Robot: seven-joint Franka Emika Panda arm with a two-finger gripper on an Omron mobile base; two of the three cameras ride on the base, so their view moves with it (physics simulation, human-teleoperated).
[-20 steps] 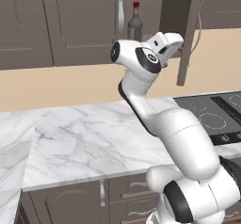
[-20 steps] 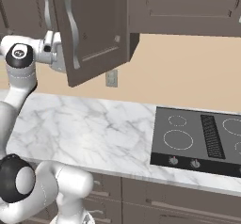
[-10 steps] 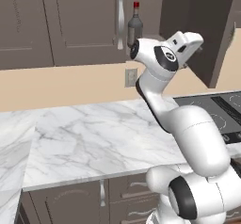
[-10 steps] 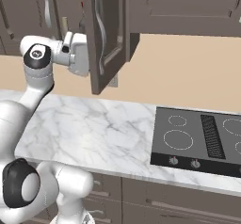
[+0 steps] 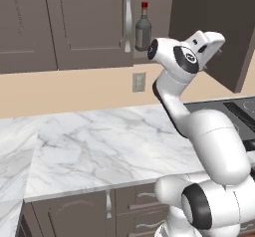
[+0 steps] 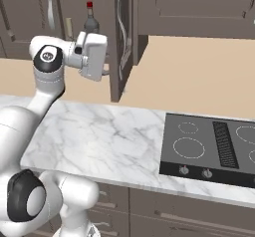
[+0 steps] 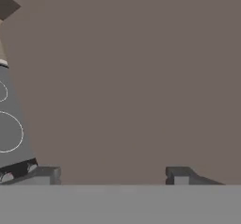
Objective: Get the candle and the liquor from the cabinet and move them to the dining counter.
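The liquor (image 5: 143,31) (image 6: 89,22), a small grey-brown bottle with a red cap, stands on the shelf of the open cabinet (image 5: 225,32). A pale cream stick, likely the candle (image 6: 68,28), shows just left of the bottle. My gripper (image 7: 113,175) (image 6: 106,70) (image 5: 218,49) is at bottle height, right of the bottle. It faces the inside of the swung-out cabinet door (image 6: 115,57). Its fingers (image 7: 47,173) stand wide apart with nothing between them, so it is open. The dining counter is out of view.
Below the cabinet runs a plain marble worktop (image 5: 109,146) (image 6: 99,136). A black cooktop (image 6: 209,146) (image 7: 7,124) is set into it on the right. A wall socket (image 5: 138,81) sits on the beige backsplash. The neighbouring wall cabinet doors (image 5: 84,22) are closed.
The cabinet door has swung further open to the right. My hand has followed it rightward, uncovering the bottle. The fingers have come slightly closer together.
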